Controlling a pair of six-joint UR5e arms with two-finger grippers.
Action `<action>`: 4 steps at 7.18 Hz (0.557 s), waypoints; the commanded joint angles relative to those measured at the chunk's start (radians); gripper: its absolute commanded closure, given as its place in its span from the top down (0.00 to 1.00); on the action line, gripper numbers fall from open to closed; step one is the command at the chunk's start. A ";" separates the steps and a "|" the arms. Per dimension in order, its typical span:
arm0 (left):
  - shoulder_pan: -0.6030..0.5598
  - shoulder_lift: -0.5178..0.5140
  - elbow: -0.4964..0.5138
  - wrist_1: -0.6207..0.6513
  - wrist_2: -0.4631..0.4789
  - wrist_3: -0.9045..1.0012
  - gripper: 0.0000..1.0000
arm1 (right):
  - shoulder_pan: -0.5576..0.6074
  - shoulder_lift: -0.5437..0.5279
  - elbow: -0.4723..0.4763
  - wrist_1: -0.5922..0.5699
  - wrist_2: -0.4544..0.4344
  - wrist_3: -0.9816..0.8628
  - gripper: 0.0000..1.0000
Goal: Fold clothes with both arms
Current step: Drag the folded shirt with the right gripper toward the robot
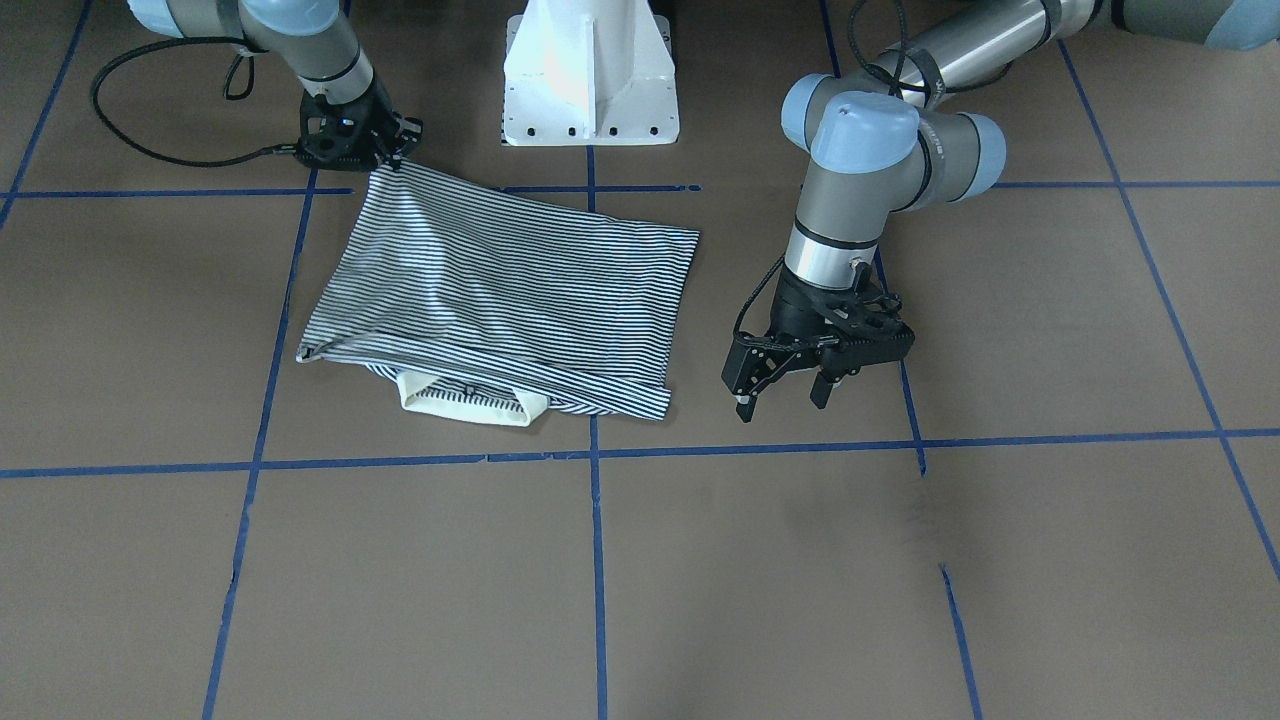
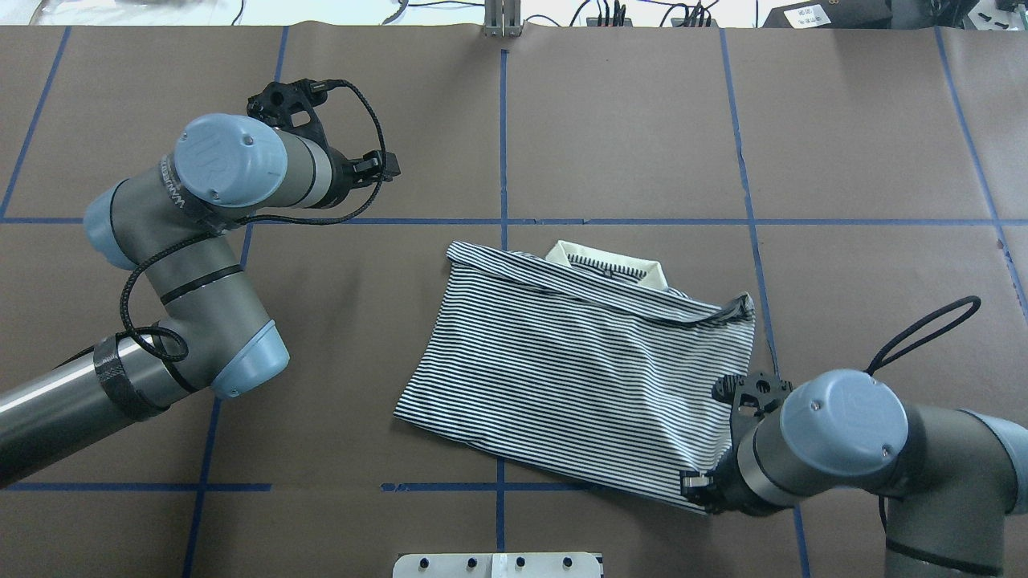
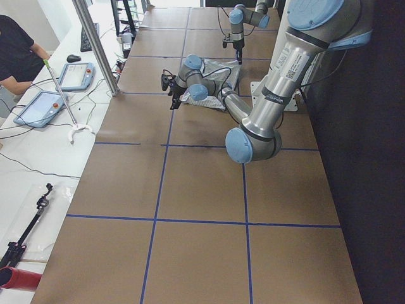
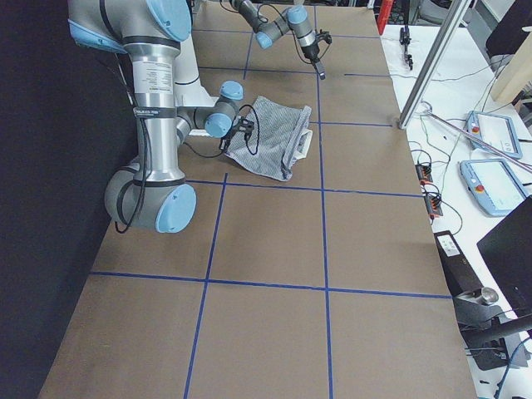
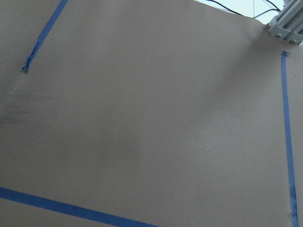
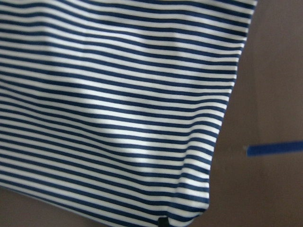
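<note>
The shirt (image 1: pixel 500 290) is folded down to a rough rectangle, navy-and-white stripes all over. It lies flat on the brown table (image 1: pixel 900 560), toward the robot-side edge and just in front of the white pedestal (image 1: pixel 590 75). The cream collar (image 1: pixel 465 398) pokes out from under the folded edge on the side away from the robot. The fabric's a bit rumpled, with soft creases running toward one corner. That's the near corner on the robot's right, and it's pulled up into a point where the right gripper (image 1: pixel 385 150) has it pinched. The left gripper (image 1: pixel 782 398) hangs just off the shirt's other side with its fingers spread and nothing in them. Blue tape lines (image 1: pixel 597 560) grid the table.
</note>
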 commanded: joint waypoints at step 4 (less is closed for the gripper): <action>0.039 0.016 -0.075 0.065 -0.055 0.000 1.00 | 0.097 -0.016 0.094 0.009 -0.013 0.101 1.00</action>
